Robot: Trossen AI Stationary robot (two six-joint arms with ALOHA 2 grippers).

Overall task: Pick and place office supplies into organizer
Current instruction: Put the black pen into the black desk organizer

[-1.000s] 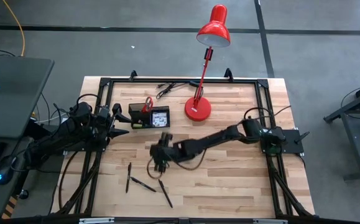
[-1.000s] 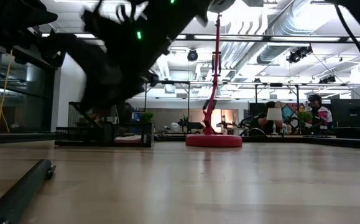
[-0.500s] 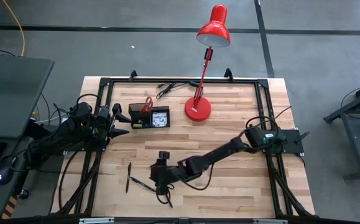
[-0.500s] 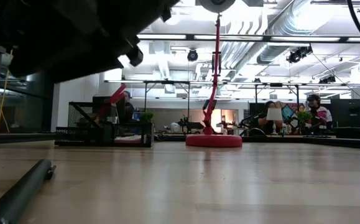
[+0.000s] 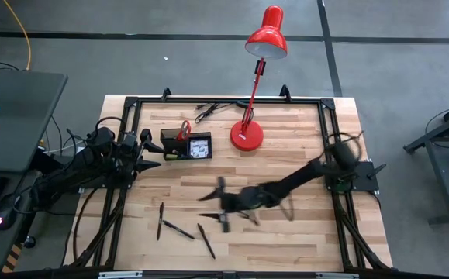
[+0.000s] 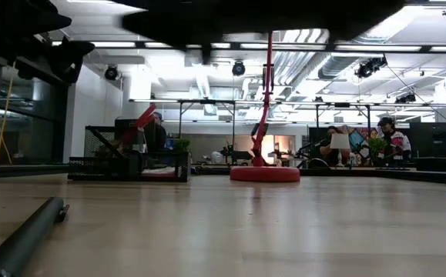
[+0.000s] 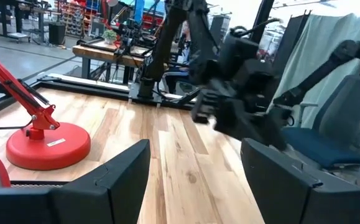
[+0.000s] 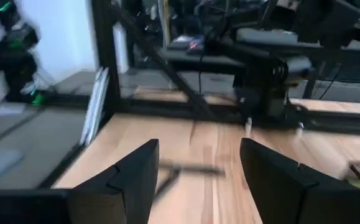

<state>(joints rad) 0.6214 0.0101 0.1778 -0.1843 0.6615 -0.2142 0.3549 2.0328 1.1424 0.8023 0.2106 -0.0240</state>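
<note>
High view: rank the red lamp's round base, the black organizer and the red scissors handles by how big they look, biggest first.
1. organizer
2. lamp base, smaller in area than the organizer
3. scissors handles, plainly the smallest; only the handles show above the organizer.

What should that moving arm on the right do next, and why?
Probably draw the right end effector back toward the right edge of the table. It is rising away from the pens with its fingers open and empty, though three pens lie loose on the table, and the organizer already holds the scissors.
</note>
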